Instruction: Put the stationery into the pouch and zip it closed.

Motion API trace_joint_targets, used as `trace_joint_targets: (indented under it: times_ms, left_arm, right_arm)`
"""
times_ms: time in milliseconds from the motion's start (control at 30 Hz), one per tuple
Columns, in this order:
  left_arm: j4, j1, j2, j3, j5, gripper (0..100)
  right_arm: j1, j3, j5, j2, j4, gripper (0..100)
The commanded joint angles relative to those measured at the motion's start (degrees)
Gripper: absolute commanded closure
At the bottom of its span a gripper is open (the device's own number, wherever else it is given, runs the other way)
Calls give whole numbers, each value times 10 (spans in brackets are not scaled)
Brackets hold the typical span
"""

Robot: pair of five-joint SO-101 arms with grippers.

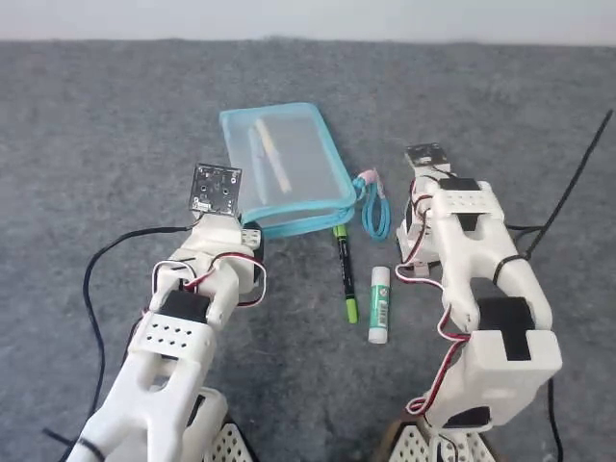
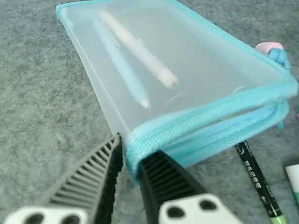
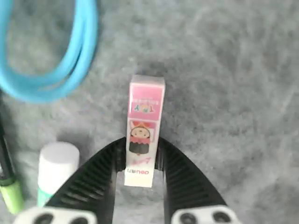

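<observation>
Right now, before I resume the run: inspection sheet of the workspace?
Surface: grey carpet-like mat.
Job's things: pouch holds two pens, and its zip edge looks open. The green pen and glue stick lie outside it, and the pink eraser is on the mat.
Clutter: blue strap looped by the pouch's corner.
Grippers: left gripper is shut on the pouch's zip corner. The right gripper is shut on the pink eraser.
Cables: one black cable beside an arm, another at.
Surroundings: pale wall beyond the mat.
</observation>
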Motion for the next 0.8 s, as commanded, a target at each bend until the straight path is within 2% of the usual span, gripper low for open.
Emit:
trace_joint_targets:
  times_ms: [0, 133, 400, 600, 767]
  left_arm:
    - [-2, -3, -5, -5, 3, 989]
    - [-1, -3, -6, -5, 3, 989]
    - [-1, -3, -6, -5, 3, 989]
    - [-1, -3, -5, -5, 3, 989]
    - [-1, -3, -4, -5, 3, 989]
  right_arm:
    - [11, 9, 38, -15, 14, 943]
    - [15, 38, 37, -65, 7, 847]
    - [14, 160, 36, -218, -27, 842]
    - [13, 175, 34, -192, -63, 842]
    - [9, 175, 2, -159, -101, 843]
